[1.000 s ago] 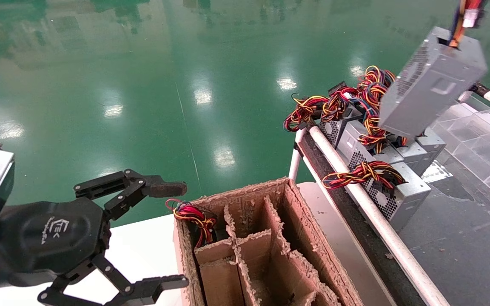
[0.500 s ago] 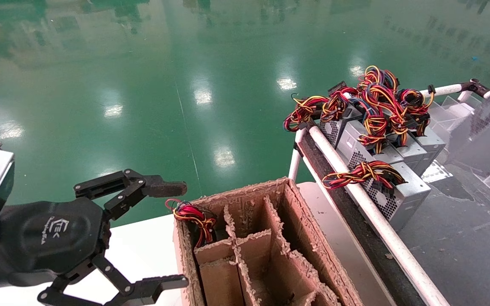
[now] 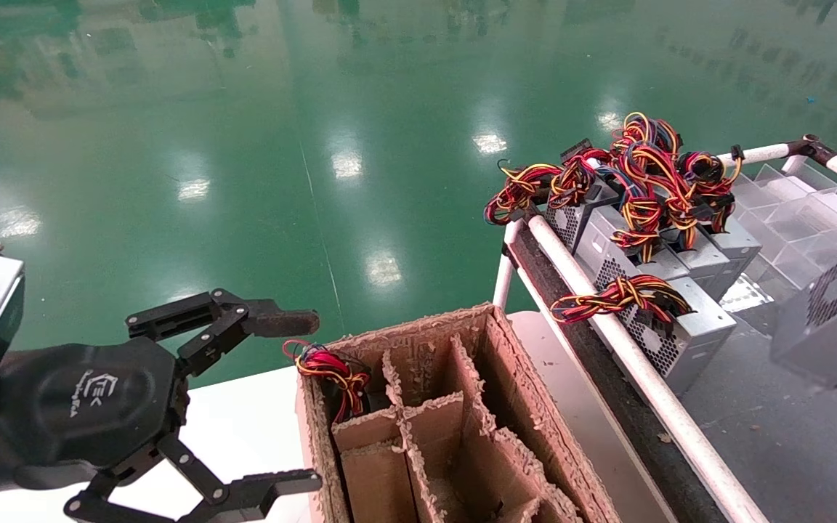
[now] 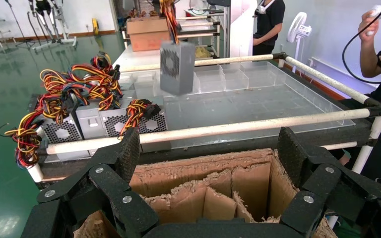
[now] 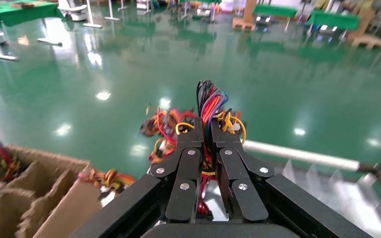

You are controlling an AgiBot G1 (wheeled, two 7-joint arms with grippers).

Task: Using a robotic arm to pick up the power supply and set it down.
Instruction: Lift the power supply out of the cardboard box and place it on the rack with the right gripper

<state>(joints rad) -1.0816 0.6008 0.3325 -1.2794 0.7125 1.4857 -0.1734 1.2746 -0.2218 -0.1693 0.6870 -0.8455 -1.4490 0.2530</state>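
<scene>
- Head view: the power supply (image 3: 833, 316) hangs in the air at the far right edge, fan grille towards the camera, above the dark tray floor (image 3: 782, 436) and near the clear dividers (image 3: 803, 218). The right gripper holding it is out of this picture.
- Head view: the other units (image 3: 651, 276) sit in a row behind the white rail (image 3: 607, 319), with their wire bundles on top. So the pickup looks done; the setting down is not.
- Head view: the left gripper (image 3: 295, 396) is parked at the near left, over the white table (image 3: 244, 428), its fingers spread wide with nothing between them. It is just beside the carton (image 3: 527, 407), whose far-left cell holds a mostly red wire bundle (image 3: 328, 367).
- Left wrist view: the supply (image 4: 177, 67) hangs upright by its wires (image 4: 169, 17), clear of the tray below. It touches nothing else, so it is plainly lifted.
- Left wrist view: the left gripper's fingers (image 4: 129, 153) stand well apart on either side of the carton (image 4: 203, 188). Two people (image 4: 270, 22) stand beyond the tray.
- Right wrist view: the right gripper (image 5: 209, 130) is clamped on the wire bundle (image 5: 211, 101), fingers nearly touching with the wires pinched between them. The box itself hangs hidden below.
- Judgement: about halfway. What is left is to carry the supply to its spot, lower it, and release. Which spot is meant, the pictures do not say.
</scene>
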